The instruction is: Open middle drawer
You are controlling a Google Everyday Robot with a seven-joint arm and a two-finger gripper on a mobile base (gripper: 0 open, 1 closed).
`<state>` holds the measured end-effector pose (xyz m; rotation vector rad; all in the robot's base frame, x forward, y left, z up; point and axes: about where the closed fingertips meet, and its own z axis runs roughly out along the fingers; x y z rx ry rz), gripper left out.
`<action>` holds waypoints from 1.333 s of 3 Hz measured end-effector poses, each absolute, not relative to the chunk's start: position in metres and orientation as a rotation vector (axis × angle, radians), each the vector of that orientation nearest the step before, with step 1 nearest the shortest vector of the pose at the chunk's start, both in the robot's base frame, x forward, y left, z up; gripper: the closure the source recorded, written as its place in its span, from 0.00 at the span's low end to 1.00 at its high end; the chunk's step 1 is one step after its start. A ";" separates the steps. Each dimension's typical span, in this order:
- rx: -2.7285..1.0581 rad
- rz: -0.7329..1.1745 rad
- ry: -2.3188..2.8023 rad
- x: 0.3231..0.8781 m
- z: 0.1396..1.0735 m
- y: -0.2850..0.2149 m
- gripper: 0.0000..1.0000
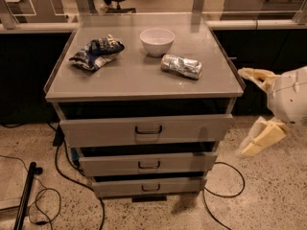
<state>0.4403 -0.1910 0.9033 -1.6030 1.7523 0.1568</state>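
Observation:
The grey cabinet (144, 75) has three stacked drawers. The middle drawer (110, 164) is a low grey front panel with a small dark loop handle (149, 165) at its centre; no tray inside shows. The taller top drawer (96, 131) is above it and the narrow bottom drawer (115, 188) below. My gripper (250, 110) is to the right of the cabinet, level with the top drawer and apart from it. Its two cream fingers (261, 137) are spread wide and hold nothing.
On the cabinet top lie a blue snack bag (96, 52), a white bowl (157, 40) and a silver foil packet (182, 66). Black cables (62, 176) run over the speckled floor on both sides. A dark pole (25, 198) lies at the lower left.

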 end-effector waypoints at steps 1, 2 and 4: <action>-1.624 0.215 1.724 0.449 0.887 -0.169 0.00; -1.624 0.215 1.724 0.449 0.887 -0.169 0.00; -1.713 0.372 1.757 0.419 0.786 -0.125 0.00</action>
